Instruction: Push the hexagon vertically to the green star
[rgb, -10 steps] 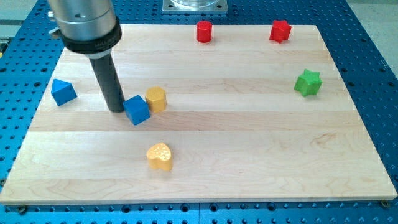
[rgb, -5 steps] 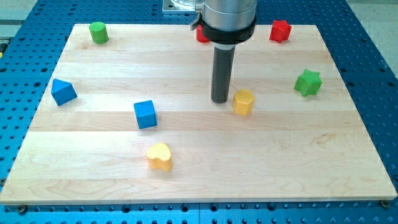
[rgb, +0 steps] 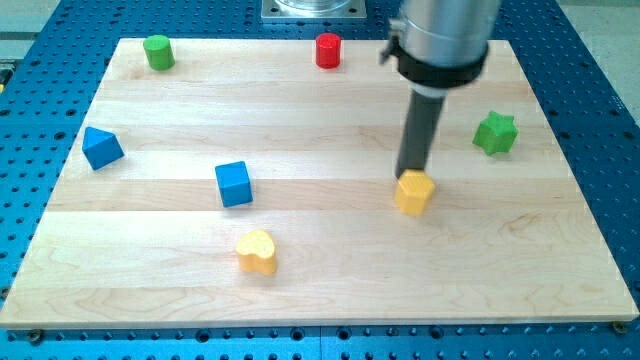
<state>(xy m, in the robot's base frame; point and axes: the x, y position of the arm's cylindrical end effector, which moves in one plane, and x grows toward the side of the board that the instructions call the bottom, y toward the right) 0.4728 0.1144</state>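
Note:
The yellow hexagon (rgb: 414, 192) lies right of the board's middle. My tip (rgb: 410, 175) touches its upper edge, just above it. The green star (rgb: 495, 133) sits near the board's right edge, up and to the right of the hexagon. The rod rises from the tip toward the view's top and hides the red star at the board's top right.
A blue cube (rgb: 233, 184) and a yellow heart (rgb: 257, 251) lie left of the middle. A blue triangle (rgb: 101, 147) is near the left edge. A green cylinder (rgb: 157, 51) and a red cylinder (rgb: 328, 50) stand along the top edge.
The tip has swept from the left to the right across the board. The yellow hexagon has been pushed from beside the blue cube to right of the middle and slightly down.

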